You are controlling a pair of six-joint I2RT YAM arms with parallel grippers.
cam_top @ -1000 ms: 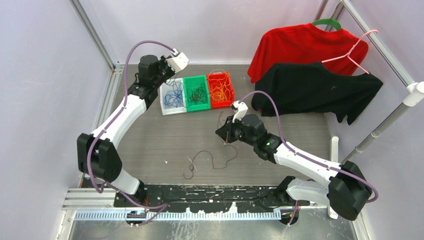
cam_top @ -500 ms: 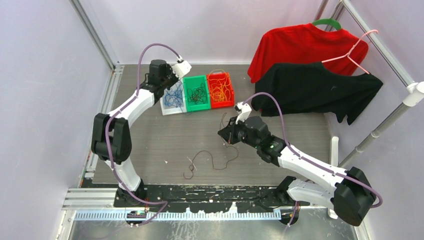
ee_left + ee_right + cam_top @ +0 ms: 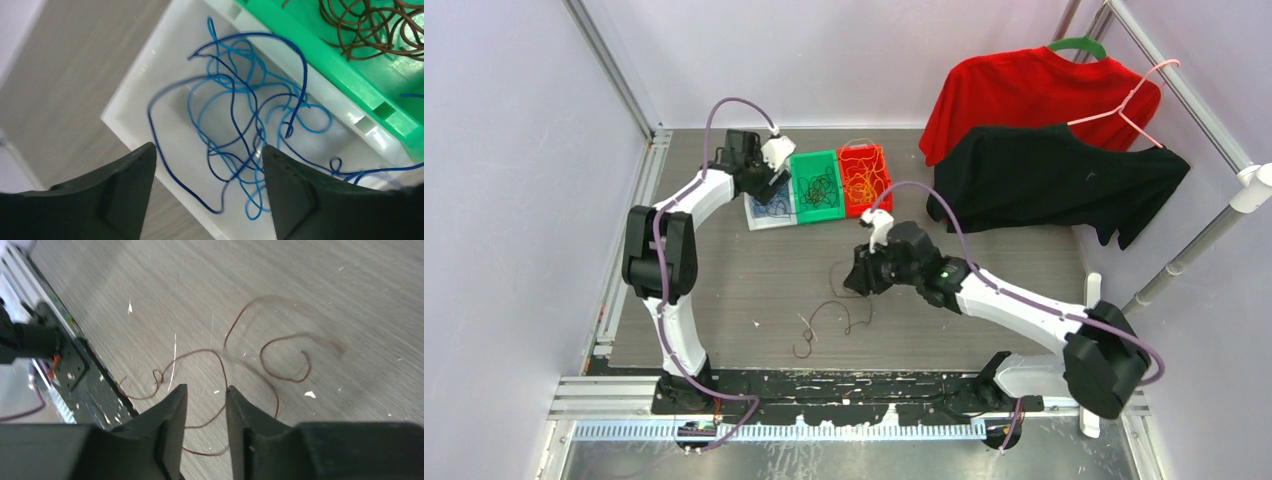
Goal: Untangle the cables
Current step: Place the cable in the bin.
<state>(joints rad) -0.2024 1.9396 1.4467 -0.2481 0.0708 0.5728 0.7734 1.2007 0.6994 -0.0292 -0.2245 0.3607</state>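
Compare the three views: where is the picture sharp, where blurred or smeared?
Top external view: evenly lit and sharp, the brown cable crisp. Left wrist view: the blue cables in the white bin are partly smeared. Right wrist view: the brown cable's far loop looks ghosted; the right gripper is a dark mass in the foreground.

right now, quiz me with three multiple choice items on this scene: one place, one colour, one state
1. The left tool hangs over which? A white plastic bin B red plastic bin C black shirt
2. The thin wires in the green plastic bin are? A blue B dark brown C orange
3. The left tool's jaws are? A open B shut on a wire C shut empty
A: white rim shows under its fingers. B: brown loops fill it. A: wide gap between fingers.
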